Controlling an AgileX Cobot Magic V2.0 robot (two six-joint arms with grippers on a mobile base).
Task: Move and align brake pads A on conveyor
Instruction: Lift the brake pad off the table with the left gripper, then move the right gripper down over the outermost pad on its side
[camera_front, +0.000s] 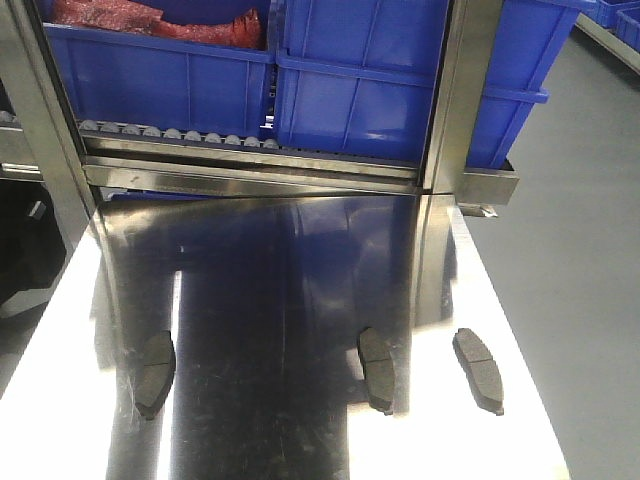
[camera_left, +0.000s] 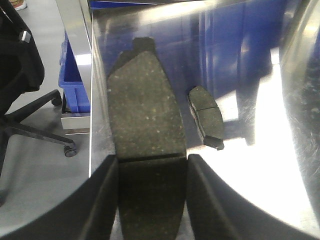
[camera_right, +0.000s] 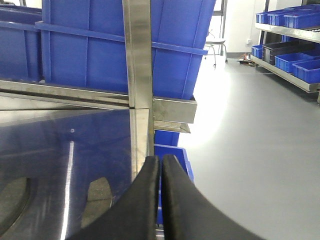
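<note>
Three dark grey brake pads lie on the shiny steel tabletop (camera_front: 300, 280): a left pad (camera_front: 155, 373), a middle pad (camera_front: 377, 368) and a right pad (camera_front: 478, 368). My left gripper (camera_left: 152, 160) is shut on a fourth brake pad (camera_left: 145, 110); its black fingers (camera_left: 107, 190) press on both long sides of the pad's near half. Another pad (camera_left: 206, 117) lies on the steel beyond it to the right. My right gripper (camera_right: 161, 159) is shut and empty, near the table's right edge, with a pad (camera_right: 100, 197) on the steel to its left. The conveyor is behind the table. Neither gripper shows in the front view.
Blue bins (camera_front: 360, 90) stand on a roller rack (camera_front: 180, 133) behind the table, one holding red parts (camera_front: 150, 20). A steel post (camera_front: 455, 100) rises at the back right. A black office chair (camera_left: 20, 75) stands left of the table. More blue bins fill shelves (camera_right: 290, 55) far right.
</note>
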